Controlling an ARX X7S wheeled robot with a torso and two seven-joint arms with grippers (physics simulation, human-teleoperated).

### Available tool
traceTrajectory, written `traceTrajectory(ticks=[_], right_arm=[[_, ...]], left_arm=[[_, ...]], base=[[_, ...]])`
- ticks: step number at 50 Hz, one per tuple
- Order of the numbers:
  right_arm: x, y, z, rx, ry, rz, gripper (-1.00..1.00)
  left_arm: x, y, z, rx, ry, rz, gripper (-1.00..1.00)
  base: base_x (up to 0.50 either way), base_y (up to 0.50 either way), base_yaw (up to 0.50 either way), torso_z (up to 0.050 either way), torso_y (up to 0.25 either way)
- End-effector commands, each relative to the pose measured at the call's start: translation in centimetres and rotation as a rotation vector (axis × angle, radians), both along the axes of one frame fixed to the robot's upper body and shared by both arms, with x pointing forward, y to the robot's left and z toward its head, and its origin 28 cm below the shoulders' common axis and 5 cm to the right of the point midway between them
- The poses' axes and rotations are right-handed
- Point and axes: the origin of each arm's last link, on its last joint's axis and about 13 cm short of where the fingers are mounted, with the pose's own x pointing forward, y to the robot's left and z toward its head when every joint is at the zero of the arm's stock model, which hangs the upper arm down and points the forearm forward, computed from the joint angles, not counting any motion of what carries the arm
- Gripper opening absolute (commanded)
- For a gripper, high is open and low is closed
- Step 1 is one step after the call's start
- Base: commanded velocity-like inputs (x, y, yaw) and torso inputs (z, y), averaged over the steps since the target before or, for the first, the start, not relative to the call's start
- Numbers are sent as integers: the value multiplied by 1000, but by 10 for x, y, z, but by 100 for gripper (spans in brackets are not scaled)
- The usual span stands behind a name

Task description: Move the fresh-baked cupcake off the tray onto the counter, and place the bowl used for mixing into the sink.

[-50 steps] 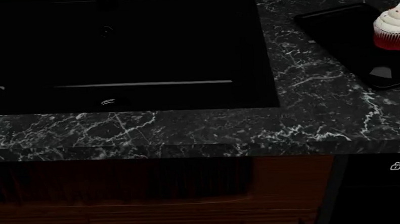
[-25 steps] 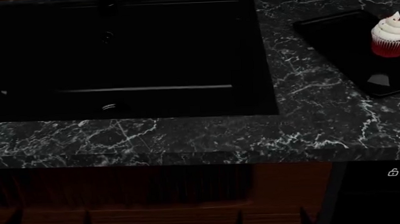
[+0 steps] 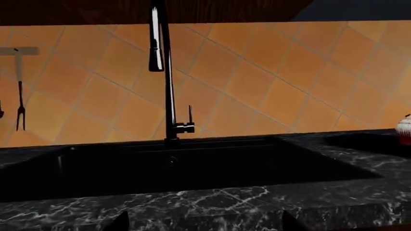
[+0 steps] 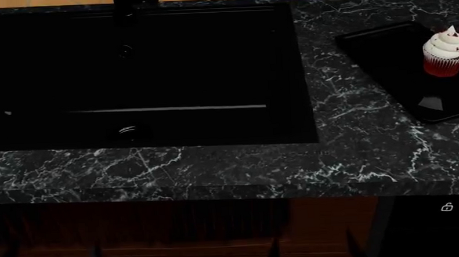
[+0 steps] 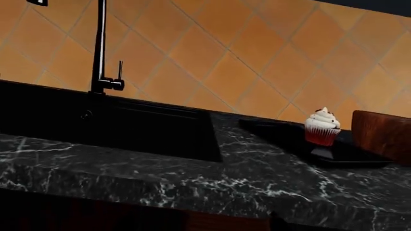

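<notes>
— Sitting where, the cupcake (image 4: 446, 53)?
— On the tray (image 4: 389, 57) near the surface's (image 4: 215, 164) right edge; the wooden bowl (image 5: 382, 137) stands just beyond, the sink (image 4: 134, 74) well apart. Light, soft frosting — grip the ribbed wrapper low.
— Claws?
— Only dark tips show — spread or closed, cannot tell.

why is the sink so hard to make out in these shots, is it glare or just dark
Mostly darkness, not glare. In the head view the sink is nearly pure black, with only a thin highlight line and the drain showing. In the left wrist view the basin is just as murky, while the tiled wall behind is well lit and the faucet carries a bright reflection. In the right wrist view the cupcake stays crisp and well lit.
</notes>
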Motion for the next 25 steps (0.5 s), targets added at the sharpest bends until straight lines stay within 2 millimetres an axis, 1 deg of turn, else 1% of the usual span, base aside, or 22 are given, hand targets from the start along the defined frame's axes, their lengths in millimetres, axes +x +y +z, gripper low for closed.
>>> traceTrajectory(ticks=[1,2,3,5,8,14,17,19,25], right_arm=[[2,-3,27,-35,-54,-17,100],[2,-4,32,-35,-61,-18,100],[2,-5,33,-36,-62,-21,100],[2,-7,35,-33,-64,-25,100],[2,-10,46,-34,-80,-33,100],[15,-15,69,-25,-119,-74,100],[19,-16,72,-12,-107,-71,100],[22,-18,75,31,-86,-83,100],[30,-19,88,14,-91,-90,100]], left_arm=[[-4,0,27,22,-52,17,100],[-2,1,32,20,-60,55,100],[-3,1,37,-6,-60,38,100],[-3,1,45,10,-81,45,100],[3,2,58,14,-108,50,100],[17,4,78,16,-133,75,100],[21,3,83,14,-138,76,100],[24,3,90,13,-149,75,100],[33,4,108,7,-170,84,100]], base=[[0,0,0,17,0],[0,0,0,0,0],[0,0,0,0,0],[0,0,0,0,0],[0,0,0,0,0],[0,0,0,0,0],[0,0,0,0,0],[0,0,0,0,0],[0,0,0,0,0]])
